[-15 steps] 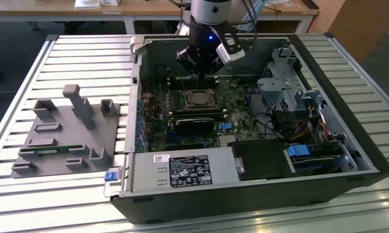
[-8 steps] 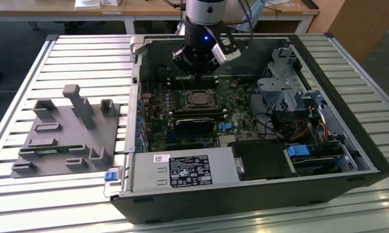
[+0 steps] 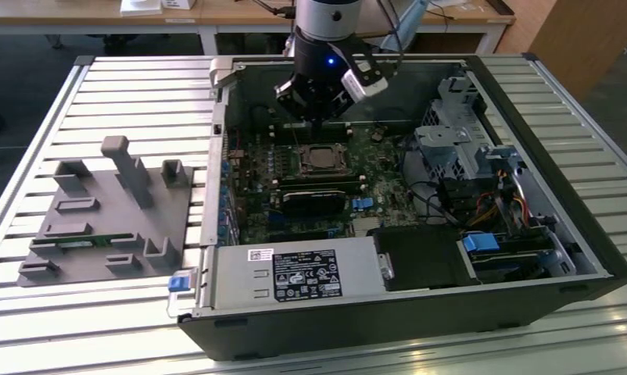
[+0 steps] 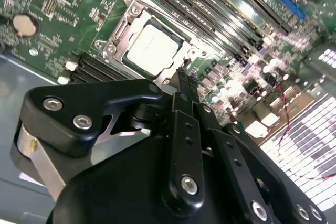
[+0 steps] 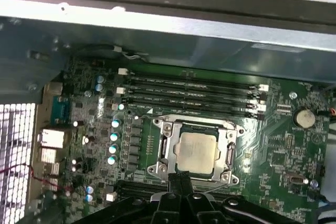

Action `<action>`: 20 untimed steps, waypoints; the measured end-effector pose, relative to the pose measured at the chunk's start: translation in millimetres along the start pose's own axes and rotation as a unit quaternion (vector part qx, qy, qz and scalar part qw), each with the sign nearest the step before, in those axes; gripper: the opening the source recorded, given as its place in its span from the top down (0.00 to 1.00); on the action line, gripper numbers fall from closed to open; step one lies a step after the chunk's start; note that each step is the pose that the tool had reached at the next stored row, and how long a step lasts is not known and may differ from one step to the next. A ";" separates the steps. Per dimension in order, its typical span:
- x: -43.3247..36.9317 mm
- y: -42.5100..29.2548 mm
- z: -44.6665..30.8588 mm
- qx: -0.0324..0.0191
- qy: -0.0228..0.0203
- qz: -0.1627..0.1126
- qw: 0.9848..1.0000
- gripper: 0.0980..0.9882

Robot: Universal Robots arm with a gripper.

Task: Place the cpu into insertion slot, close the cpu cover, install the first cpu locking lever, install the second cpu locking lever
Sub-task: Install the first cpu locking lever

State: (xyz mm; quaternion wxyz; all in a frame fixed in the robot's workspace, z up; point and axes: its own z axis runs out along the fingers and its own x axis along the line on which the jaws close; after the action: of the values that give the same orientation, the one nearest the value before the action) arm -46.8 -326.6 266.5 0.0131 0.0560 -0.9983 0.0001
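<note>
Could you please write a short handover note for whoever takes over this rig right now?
Gripper: fingers shut, nothing visibly held, tip by the socket's edge on the motherboard.
CPU: seated in the socket.
CPU cover: lying flat around the CPU.
Done: CPU placed, cover closed.
Left: the locking levers; I cannot tell whether either is latched.

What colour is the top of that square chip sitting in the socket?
Dull silver-grey; the cpu shows best in the first wrist view.
</note>
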 end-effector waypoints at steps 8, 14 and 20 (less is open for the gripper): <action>1.5 0.2 0.5 0.000 -0.001 -0.052 0.999 0.98; 7.1 0.8 3.0 -0.012 -0.007 -0.051 0.999 0.98; 10.9 1.4 5.7 -0.013 -0.007 -0.018 1.000 0.98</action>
State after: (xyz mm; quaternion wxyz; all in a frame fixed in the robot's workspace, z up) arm -57.9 -326.4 261.1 0.0068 0.0736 -0.9972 -0.0131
